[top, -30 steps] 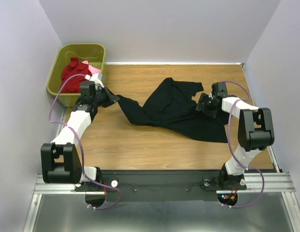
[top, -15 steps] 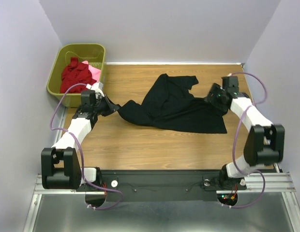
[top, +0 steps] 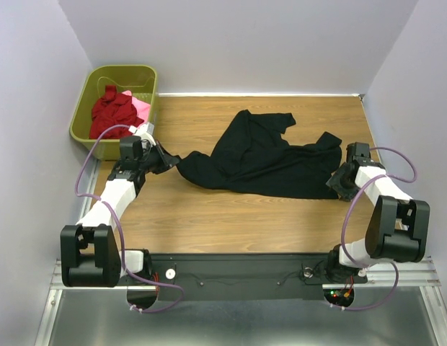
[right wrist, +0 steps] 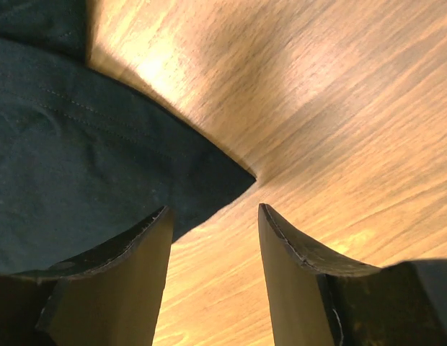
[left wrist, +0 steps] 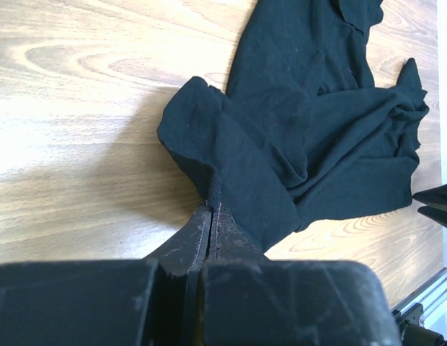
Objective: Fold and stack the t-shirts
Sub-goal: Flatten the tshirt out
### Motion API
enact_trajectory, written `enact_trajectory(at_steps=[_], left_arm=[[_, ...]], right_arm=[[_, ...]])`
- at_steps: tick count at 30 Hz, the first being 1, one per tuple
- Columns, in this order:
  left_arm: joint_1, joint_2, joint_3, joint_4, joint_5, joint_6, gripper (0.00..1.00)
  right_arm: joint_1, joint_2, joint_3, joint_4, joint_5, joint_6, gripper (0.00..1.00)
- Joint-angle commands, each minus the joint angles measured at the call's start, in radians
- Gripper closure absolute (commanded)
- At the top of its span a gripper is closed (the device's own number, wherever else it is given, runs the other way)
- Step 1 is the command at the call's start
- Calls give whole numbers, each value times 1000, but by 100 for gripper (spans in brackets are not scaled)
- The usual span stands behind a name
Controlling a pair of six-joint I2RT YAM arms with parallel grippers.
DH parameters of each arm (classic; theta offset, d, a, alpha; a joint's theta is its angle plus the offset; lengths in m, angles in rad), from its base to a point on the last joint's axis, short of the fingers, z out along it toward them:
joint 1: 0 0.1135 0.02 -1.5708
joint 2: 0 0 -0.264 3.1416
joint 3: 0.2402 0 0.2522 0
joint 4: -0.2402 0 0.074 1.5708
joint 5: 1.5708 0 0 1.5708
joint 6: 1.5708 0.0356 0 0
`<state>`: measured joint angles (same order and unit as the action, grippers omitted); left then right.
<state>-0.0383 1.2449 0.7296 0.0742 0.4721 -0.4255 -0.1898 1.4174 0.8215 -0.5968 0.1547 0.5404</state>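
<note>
The black t-shirt (top: 259, 158) lies crumpled across the middle of the wooden table. My left gripper (top: 166, 157) is shut on the shirt's left end; in the left wrist view the jaws (left wrist: 211, 205) pinch a fold of black cloth (left wrist: 295, 122). My right gripper (top: 337, 184) hovers low at the shirt's near right corner. In the right wrist view its gripper (right wrist: 213, 209) stands open, with that pointed corner (right wrist: 101, 158) just ahead of the gap and near the tip of the right finger. A dark red t-shirt (top: 112, 112) and a pink t-shirt (top: 140, 106) lie in the basket.
The olive-green basket (top: 94, 90) stands at the back left corner, close behind my left gripper. Pale walls close the table on the left, back and right. Bare wood shows in front of the shirt (top: 238, 216).
My right arm has swung from the shirt's far right side down to its near right corner, its jaws narrowing somewhat. The shirt's right half now lies flatter. The left gripper keeps its hold.
</note>
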Motion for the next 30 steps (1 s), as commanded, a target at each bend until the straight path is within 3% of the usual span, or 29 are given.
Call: enact_trajectory(at_steps=[1, 24, 30], left_arm=[[9, -25, 2, 41, 31, 16, 100], [18, -21, -4, 42, 30, 17, 100], [18, -13, -4, 42, 31, 21, 100]], right_arm=[[1, 15, 1, 26, 19, 35, 44], [1, 87, -76, 149, 80, 33, 47], [1, 115, -68, 161, 74, 29, 55]])
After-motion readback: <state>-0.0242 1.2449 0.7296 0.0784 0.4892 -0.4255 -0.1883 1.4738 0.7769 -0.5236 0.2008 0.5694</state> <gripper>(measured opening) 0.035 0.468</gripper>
